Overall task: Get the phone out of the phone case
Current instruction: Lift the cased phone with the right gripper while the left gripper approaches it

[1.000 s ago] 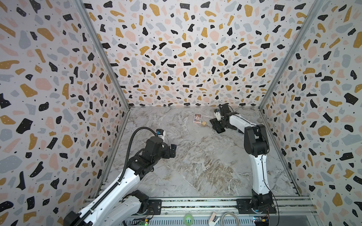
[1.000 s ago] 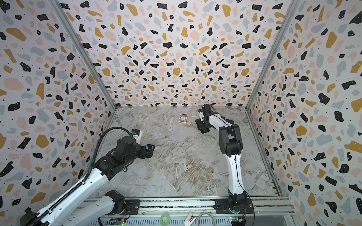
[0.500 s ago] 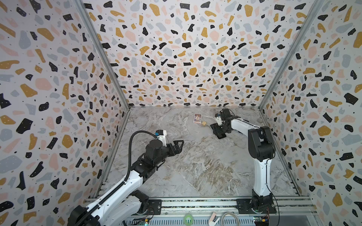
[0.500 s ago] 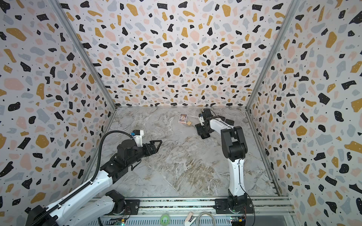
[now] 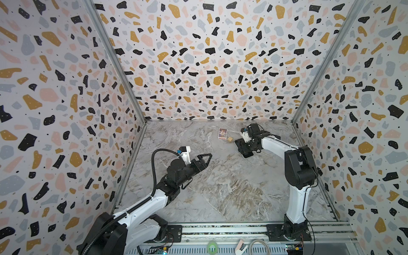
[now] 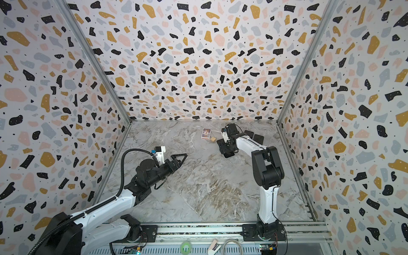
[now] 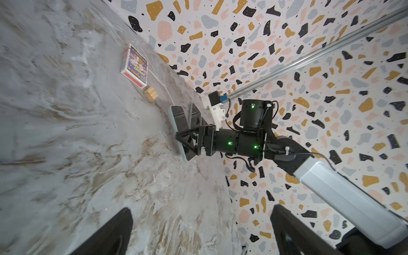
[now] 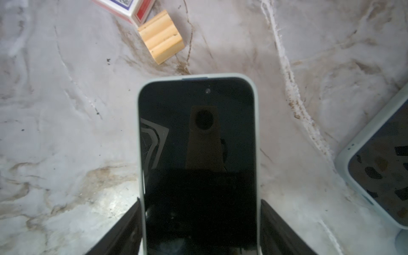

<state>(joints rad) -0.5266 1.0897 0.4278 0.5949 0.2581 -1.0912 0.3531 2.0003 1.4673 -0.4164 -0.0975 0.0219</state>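
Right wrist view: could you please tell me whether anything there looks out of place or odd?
Nothing looks damaged or spilled. The right pincer grips the cased phone by its sides. Oddities: a second cased phone lies at the frame's edge, and a wooden block beside a card box seems unrelated to the task.

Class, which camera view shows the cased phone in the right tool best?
The right wrist view: the cased phone fills the frame, its dark screen and pale case rim clear, clamped in the right tool. The left wrist view shows it small and at a slant; both top views show only a small dark slab.
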